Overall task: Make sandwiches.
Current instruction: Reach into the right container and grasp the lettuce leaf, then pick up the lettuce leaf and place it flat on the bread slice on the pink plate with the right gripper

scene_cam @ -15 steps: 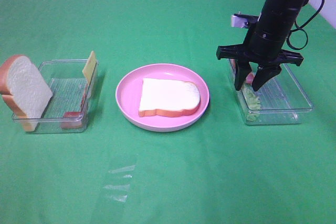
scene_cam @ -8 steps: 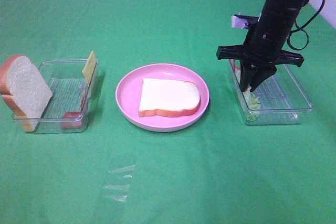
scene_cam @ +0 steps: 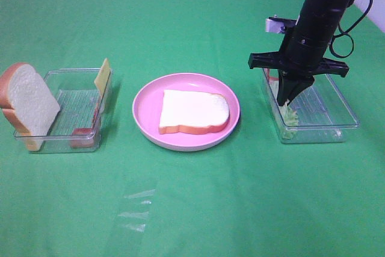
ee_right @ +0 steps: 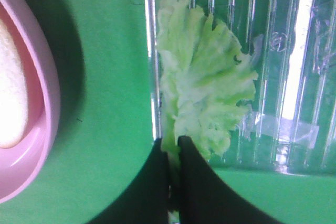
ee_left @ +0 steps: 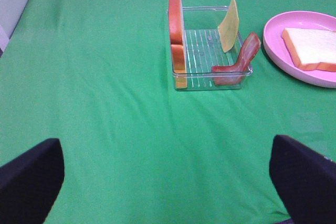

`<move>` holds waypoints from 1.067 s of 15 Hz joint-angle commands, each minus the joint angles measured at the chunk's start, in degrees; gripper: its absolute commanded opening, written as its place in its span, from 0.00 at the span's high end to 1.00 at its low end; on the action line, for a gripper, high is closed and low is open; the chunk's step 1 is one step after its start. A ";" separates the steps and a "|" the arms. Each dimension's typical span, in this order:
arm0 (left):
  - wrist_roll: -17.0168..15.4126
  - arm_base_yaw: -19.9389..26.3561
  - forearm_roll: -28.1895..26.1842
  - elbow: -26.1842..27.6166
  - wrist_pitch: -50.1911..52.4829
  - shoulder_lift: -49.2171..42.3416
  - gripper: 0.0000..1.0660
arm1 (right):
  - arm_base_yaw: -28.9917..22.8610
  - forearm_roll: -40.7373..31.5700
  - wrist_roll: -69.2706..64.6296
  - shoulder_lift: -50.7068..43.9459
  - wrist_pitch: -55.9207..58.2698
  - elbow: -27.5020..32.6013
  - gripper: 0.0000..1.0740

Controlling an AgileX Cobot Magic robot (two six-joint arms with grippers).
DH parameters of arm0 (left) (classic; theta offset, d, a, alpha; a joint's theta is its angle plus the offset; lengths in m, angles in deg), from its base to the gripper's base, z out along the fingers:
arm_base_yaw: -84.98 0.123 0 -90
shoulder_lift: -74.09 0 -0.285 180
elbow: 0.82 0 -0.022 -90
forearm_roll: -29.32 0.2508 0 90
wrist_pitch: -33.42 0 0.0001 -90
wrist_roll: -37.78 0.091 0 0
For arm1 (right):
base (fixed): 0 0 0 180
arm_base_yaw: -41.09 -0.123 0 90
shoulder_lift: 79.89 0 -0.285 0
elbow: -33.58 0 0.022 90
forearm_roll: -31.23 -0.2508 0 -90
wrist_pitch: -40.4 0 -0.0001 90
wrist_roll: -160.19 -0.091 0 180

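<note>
Right gripper pinched shut on the lettuce edge in the clear tray right of the pink plate; bite looks thin and against the tray wall, so the lettuce may slip or drag the tray on lifting.

Black right gripper just pinched shut
Its jaws were partly open a second ago, now they're squeezed together on the edge of the light green ruffled toy lettuce leaf inside the clear plastic tray.
</note>
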 commanded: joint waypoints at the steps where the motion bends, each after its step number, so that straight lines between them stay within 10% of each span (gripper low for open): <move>1: -0.17 -0.06 -0.17 0.00 0.57 -1.09 0.04 | 0.06 -0.17 0.11 0.11 1.43 -0.17 1.00; 9: -0.17 -0.06 -0.17 0.00 0.57 -1.09 0.04 | -0.06 -5.16 1.78 -11.12 3.72 -0.17 1.00; 16: -0.17 -0.06 -0.17 0.00 0.57 -1.09 0.04 | -5.56 -30.25 16.84 -12.66 1.15 -0.17 1.00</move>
